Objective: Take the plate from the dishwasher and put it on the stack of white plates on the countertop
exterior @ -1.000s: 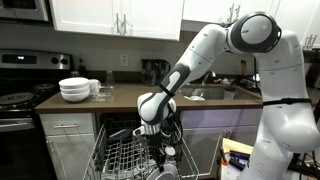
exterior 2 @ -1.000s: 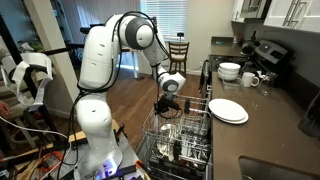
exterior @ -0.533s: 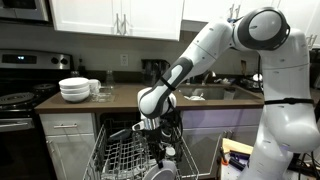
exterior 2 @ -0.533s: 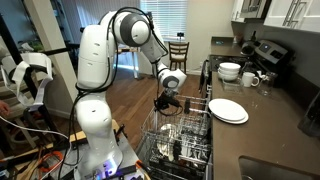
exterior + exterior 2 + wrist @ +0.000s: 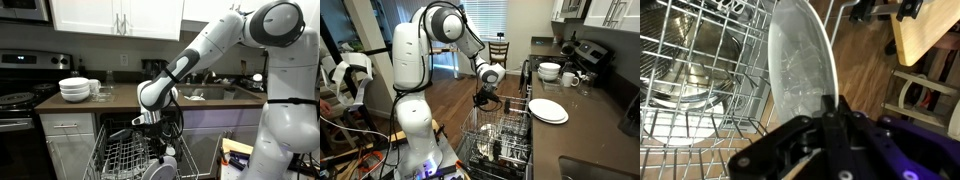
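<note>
Plate point(image 5: 798, 60) held on edge by the tool point(image 5: 830, 108)
Tool clenched on its rim; it stands upright over the dishwasher point(image 5: 125, 155) rack. The stack point(image 5: 548, 110) lies on the countertop point(image 5: 592, 128).

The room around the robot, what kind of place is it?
Most likely a home kitchen. There is an open dishwasher with wire racks, a stove next to the dark countertop, and white cabinets on the wall above.

Home kitchen: white cabinets point(image 5: 110, 15) at 12 o'clock, stove point(image 5: 18, 100) at 9, dark worktop point(image 5: 120, 98) w/ bowls point(image 5: 74, 90), open dishwasher point(image 5: 125, 155) at 6; wood floor point(image 5: 455, 105) & chair point(image 5: 499, 52).
</note>
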Controlling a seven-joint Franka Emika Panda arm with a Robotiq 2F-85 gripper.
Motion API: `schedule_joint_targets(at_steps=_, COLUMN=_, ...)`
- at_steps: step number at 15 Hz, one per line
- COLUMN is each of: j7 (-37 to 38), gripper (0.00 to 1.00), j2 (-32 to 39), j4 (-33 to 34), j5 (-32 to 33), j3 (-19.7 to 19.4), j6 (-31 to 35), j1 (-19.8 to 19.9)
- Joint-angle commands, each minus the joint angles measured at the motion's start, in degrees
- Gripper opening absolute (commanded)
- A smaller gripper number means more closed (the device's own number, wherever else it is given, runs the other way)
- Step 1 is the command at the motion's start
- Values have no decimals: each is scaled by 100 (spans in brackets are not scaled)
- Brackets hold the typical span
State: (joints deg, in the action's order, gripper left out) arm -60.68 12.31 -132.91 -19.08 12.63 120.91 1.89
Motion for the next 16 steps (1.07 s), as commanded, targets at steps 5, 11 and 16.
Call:
schedule_joint_targets(at_steps=5, j7=111, gripper=2, j2=-357, j4=-202, j5=30, j3=-154, j6=4, j1=-380)
schedule_joint_targets(at_steps=11, j7=317, gripper=2, j2=-616, j4=-273, j5=97, j3=-239, j6=38, j1=-479)
schedule_joint_targets(at_steps=16, j7=1038, gripper=2, j2=-1004, j4=-470, j5=619, j3=-288, j6=528, j1=-671)
